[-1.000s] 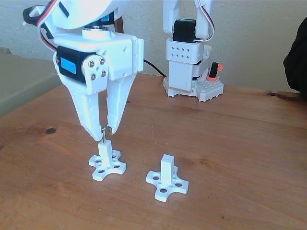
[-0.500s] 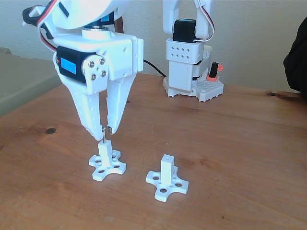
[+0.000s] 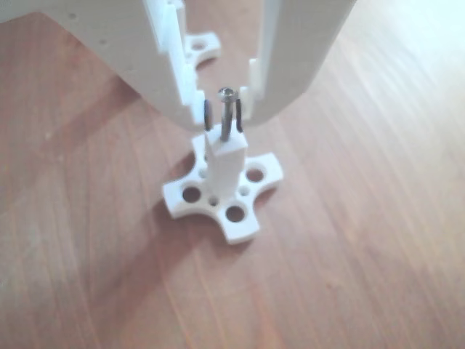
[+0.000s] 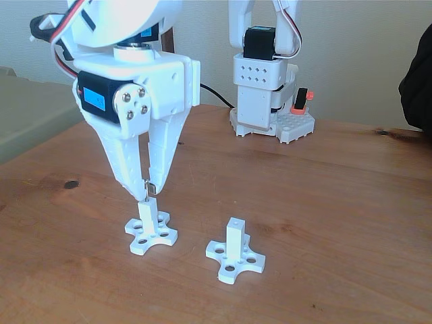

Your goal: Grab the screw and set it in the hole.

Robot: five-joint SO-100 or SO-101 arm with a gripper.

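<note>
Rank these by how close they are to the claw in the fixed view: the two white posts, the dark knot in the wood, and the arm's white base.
1. The post under the claw, directly beneath the claw, which holds the screw.
2. The dark knot, to the left, and the other post, to the right: too close to call.
3. The arm's base, at the back right of the table.

Brown wooden table (image 4: 351,202) lying under everything, dark round knot (image 4: 71,184) showing near left edge. Second white post with cross base (image 4: 235,253) standing right of middle, nothing touching it. Black cable (image 4: 217,96) running along back of table. Pale wall (image 4: 364,54) standing behind. Dark cloth thing (image 4: 417,81) poking in at right edge.
</note>
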